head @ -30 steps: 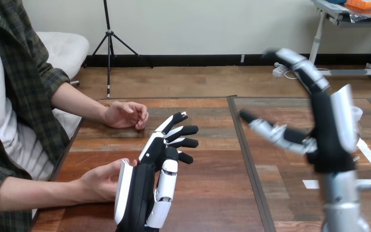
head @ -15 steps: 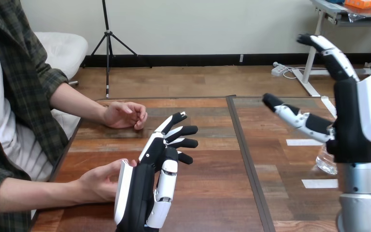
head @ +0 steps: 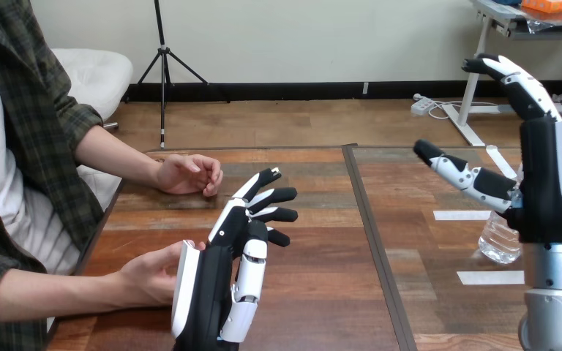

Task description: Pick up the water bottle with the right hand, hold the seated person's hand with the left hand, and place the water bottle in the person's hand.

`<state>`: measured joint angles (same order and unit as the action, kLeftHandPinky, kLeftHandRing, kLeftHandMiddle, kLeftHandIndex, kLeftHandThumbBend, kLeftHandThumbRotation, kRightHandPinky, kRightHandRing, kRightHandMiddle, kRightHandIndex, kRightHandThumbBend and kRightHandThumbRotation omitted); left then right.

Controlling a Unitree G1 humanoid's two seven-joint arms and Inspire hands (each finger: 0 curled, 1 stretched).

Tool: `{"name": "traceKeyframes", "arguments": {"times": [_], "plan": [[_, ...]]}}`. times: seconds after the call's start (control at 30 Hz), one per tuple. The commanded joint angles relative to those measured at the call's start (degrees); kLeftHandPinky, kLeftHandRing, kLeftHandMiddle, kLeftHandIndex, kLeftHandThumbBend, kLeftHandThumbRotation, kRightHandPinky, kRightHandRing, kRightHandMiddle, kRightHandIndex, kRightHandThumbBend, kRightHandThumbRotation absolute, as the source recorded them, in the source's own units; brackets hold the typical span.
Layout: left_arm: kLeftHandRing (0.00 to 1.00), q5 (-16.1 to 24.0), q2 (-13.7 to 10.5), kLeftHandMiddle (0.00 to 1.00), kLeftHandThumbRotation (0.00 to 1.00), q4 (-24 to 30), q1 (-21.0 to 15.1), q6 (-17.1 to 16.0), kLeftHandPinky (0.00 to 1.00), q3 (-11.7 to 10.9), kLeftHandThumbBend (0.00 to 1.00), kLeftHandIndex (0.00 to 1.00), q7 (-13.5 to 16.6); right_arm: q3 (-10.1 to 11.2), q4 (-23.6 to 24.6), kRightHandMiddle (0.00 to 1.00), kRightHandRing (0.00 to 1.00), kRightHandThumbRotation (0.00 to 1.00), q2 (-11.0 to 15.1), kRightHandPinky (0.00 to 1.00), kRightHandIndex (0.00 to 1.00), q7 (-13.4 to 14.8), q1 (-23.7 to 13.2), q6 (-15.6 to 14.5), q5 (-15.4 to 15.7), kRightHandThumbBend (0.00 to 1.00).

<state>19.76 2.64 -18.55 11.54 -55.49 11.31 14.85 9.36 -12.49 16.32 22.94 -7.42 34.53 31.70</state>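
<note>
Head view: water bottle stands on table, partly hidden behind right hand. That hand is raised over the bottle, fingers spread wide, holding nothing. Well left of bottle, left hand, fingers straight, sits against person's near hand; can't tell if they touch.

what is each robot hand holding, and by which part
Nothing: the right hand is open near the water bottle, the left hand open beside the person's nearer hand.

Wooden table; white tape strips lie flat on its right side.
</note>
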Motion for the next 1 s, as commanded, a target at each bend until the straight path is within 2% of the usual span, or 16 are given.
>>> {"name": "traceKeyframes", "arguments": {"times": [0.0, 0.23, 0.43, 0.67, 0.97], "plan": [[0.67, 0.2, 0.8, 0.75, 1.00, -0.3, -3.4, -0.8, 0.53, -0.3, 0.07, 0.83, 0.5, 0.3, 2.4, 0.82, 0.85, 0.20, 1.8, 0.79, 0.74, 1.4, -4.8, -1.9, 0.7, 0.74], [0.67, 0.5, 0.9, 0.75, 1.00, -0.9, -3.8, -1.4, 0.53, -0.5, 0.07, 0.83, 0.8, 0.1, 2.2, 0.81, 0.83, 0.18, 3.2, 0.78, 0.73, 3.3, -5.4, -4.9, 3.4, 0.74], [0.67, 0.6, 0.9, 0.75, 1.00, -0.8, -3.7, -1.2, 0.53, -0.5, 0.06, 0.83, 0.8, -0.3, 3.2, 0.80, 0.83, 0.15, 3.9, 0.76, 0.71, 2.5, -5.6, -9.7, 5.0, 0.75], [0.67, 0.7, 0.8, 0.75, 1.00, -0.8, -3.6, -1.2, 0.52, -0.6, 0.07, 0.83, 1.0, -1.0, 6.4, 0.82, 0.85, 0.14, 5.0, 0.77, 0.72, -2.2, -5.5, -17.9, 6.7, 0.75], [0.67, -0.1, 0.8, 0.75, 1.00, -1.3, -3.6, -1.3, 0.53, -0.5, 0.09, 0.84, 0.7, -2.1, 8.5, 0.82, 0.86, 0.09, 7.0, 0.79, 0.71, -6.4, -6.0, -24.3, 8.3, 0.79]]}}
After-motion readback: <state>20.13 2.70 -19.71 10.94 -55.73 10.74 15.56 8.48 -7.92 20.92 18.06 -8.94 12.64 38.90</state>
